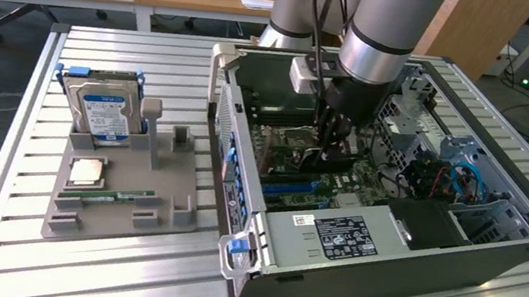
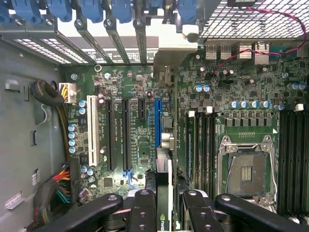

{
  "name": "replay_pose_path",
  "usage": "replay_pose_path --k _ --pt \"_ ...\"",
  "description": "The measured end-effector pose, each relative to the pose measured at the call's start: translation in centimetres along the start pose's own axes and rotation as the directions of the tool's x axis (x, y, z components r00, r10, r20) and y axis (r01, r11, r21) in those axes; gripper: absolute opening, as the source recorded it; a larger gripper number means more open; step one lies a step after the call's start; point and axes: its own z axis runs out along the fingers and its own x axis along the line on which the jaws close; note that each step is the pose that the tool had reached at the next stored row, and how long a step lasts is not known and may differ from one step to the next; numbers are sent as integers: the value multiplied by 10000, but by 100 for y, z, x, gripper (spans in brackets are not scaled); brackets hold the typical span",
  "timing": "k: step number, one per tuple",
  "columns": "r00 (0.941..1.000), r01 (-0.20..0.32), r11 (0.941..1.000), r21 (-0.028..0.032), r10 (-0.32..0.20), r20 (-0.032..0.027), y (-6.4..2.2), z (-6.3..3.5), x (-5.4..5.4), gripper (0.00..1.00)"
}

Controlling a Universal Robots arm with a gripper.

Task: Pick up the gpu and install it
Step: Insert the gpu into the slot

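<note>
The end effector (image 2: 164, 207) is clamped on the gpu (image 2: 163, 176), held edge-on between its fingers inside the open computer case (image 1: 380, 287), the card's long axis running parallel to the blue slot (image 2: 158, 123) on the motherboard (image 2: 145, 159) just below it.

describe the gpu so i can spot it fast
Look inside the open computer case, down at the green motherboard. In line with its long blue slot, the gripper holds the gpu edge-on between black fingers. It is the one thin card with a green edge; the black slots beside it are fixed to the board.
</note>
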Motion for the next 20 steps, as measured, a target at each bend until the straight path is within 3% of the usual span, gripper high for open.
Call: replay_pose_path --k 10,20 --pt "10000 1 10000 6 -1 3 27 3 46 26" --pt "10000 0 10000 5 0 1 45 67 65 26"
